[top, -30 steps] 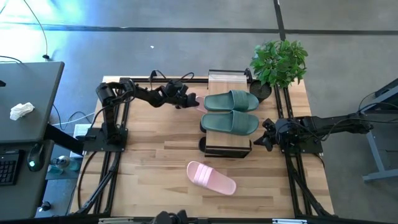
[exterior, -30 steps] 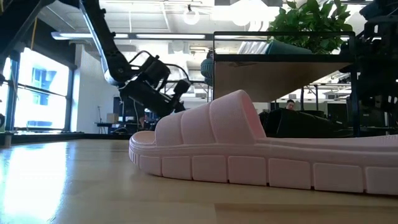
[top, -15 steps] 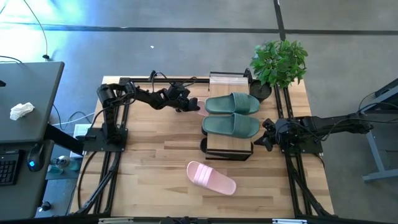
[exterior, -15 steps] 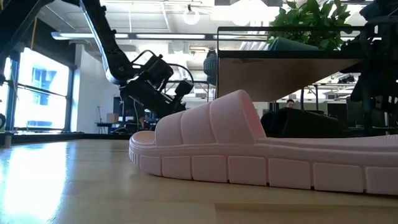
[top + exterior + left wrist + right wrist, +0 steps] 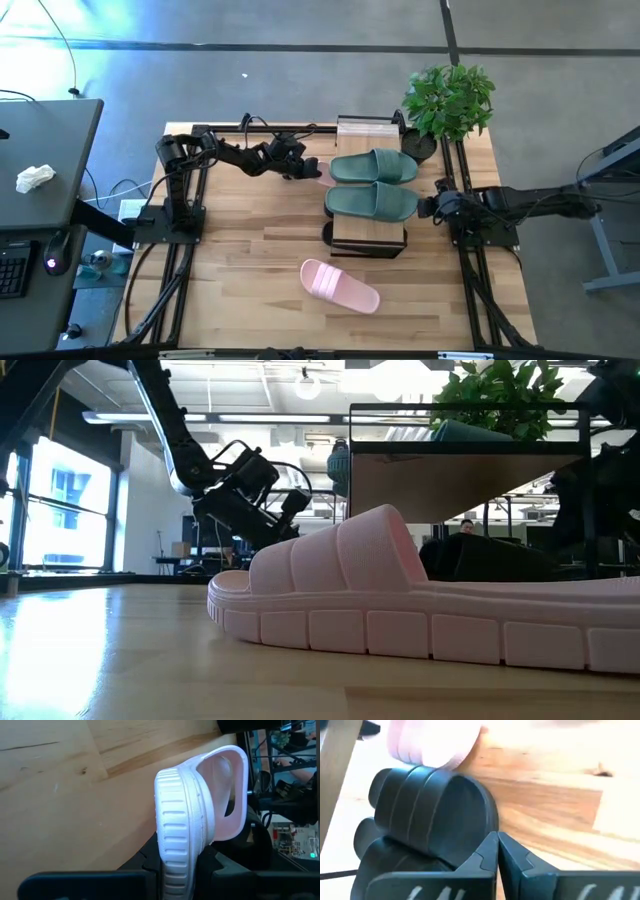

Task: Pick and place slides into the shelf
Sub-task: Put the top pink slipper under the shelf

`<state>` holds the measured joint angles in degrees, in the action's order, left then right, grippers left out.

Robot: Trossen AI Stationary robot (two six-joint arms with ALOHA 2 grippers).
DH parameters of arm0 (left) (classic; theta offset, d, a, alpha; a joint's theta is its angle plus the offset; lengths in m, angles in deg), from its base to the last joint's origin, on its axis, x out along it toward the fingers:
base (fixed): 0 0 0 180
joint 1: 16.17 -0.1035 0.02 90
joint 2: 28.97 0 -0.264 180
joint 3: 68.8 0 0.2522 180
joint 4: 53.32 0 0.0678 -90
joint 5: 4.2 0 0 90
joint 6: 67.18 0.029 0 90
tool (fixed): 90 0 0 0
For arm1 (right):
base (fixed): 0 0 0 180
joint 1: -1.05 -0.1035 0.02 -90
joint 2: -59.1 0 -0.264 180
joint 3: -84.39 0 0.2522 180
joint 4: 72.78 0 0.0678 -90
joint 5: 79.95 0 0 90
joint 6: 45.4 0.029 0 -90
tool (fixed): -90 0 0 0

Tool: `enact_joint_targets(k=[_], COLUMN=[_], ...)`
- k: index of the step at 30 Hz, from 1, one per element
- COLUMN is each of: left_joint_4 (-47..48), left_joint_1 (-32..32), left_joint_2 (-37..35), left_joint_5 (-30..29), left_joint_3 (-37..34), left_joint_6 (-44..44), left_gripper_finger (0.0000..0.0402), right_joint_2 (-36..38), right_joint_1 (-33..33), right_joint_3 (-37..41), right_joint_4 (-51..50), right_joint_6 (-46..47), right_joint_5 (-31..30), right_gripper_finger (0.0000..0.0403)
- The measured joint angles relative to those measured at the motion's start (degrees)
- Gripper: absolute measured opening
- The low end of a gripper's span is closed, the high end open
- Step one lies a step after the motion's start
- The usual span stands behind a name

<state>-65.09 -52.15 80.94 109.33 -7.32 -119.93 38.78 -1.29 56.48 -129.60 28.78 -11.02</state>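
High view: left gripper (image 5: 300, 165), clamped on a pink slide (image 5: 312, 167), had carried it nearer the shelf (image 5: 366, 235), beside the green slides (image 5: 372, 184). Second pink slide (image 5: 340, 285) unmoved on the surface. Right gripper (image 5: 435, 207), fingers together, had edged toward the shelf.

Grey concrete floor (image 5: 300, 70), dark desk (image 5: 40, 170) — potted plant (image 5: 450, 100), bright windows (image 5: 70, 500)
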Motion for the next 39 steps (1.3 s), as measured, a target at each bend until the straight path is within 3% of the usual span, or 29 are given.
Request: enact_joint_targets(k=[5,10,16,18,22,28,34,39], left_joint_4=[-0.01,-0.03,-0.01,-0.01,-0.01,0.01,0.05,0.05], left_joint_1=[0.0,-0.01,-0.01,-0.01,-0.01,-0.01,-0.01,-0.01], left_joint_2=[0.0,0.0,0.0,0.0,0.0,0.0,0.0,0.0], left_joint_5=[0.39,0.66,0.81,0.83,0.83,0.41,0.07,0.0], left_joint_3=[0.0,0.0,0.0,0.0,0.0,-0.02,-0.02,-0.04], left_joint_6=[1.12,1.09,1.08,1.13,1.36,1.49,1.49,1.25], left_gripper_finger=[0.0042,0.0042,0.0042,0.0042,0.0042,0.0042,0.0042,0.0042], right_joint_2=[0.98,2.04,2.12,2.18,2.12,1.28,-4.27,-9.77], right_joint_1=[3.45,4.86,4.84,4.84,4.69,0.15,-8.18,-13.95], right_joint_3=[0.0,-0.42,-7.85,-10.1,-13.36,-19.56,-22.23,-31.06], right_joint_4=[1.08,4.55,-4.89,-5.85,-5.87,-5.55,-1.49,3.48], right_joint_6=[-2.64,-11.1,-21.24,-22.34,-29.76,-35.8,-36.76,-40.9], right_joint_5=[0.2,7.35,16.27,17.17,24.61,32.33,30.64,26.8], right_gripper_finger=[0.0,0.0,0.0,0.0,0.0,0.0,0.0,0.0])
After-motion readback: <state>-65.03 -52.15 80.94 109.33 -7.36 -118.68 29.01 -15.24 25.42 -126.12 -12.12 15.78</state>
